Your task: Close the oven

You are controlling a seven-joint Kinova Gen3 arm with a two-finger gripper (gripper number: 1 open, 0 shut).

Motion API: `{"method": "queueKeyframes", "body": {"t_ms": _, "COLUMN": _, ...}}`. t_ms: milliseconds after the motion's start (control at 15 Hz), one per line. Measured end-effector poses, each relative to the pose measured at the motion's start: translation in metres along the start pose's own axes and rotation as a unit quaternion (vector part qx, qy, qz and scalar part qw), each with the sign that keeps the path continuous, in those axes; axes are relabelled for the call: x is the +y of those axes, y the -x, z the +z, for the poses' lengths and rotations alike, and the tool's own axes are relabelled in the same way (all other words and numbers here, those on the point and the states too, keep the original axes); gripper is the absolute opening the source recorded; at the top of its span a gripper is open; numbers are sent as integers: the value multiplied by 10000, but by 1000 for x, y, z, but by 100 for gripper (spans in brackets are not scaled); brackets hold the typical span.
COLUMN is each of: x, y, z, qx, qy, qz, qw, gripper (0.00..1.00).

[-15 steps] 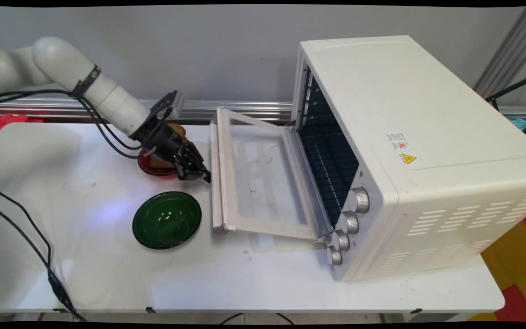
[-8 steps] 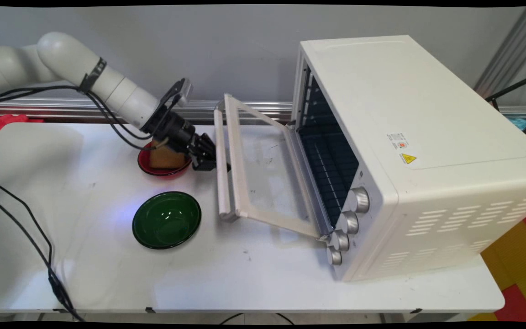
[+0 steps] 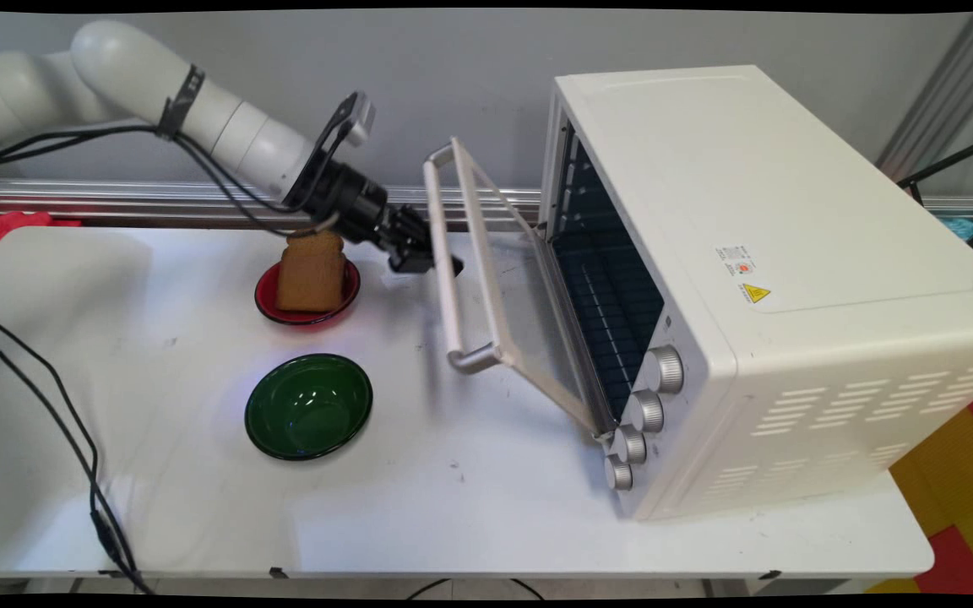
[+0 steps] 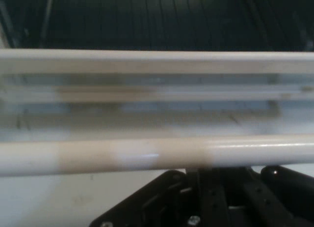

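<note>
Main view — claw [image 3: 434, 260] against the half-raised oven door's handle [image 3: 444, 253], grip indiscernible.

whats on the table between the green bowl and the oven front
Nothing on the table itself; main view shows the half-raised oven door hanging above that stretch between green bowl and oven.

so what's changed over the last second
The gripper has risen and moved toward the oven, pushing the door up by its handle from lying flat to about half shut. The toast on the red plate and the green bowl stayed put.
</note>
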Motion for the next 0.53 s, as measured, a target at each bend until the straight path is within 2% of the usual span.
{"method": "queueKeyframes", "body": {"t_ms": 533, "x": -4, "y": -53, "z": 4, "qx": 520, "qy": -114, "qz": -15, "qw": 9986, "gripper": 0}}
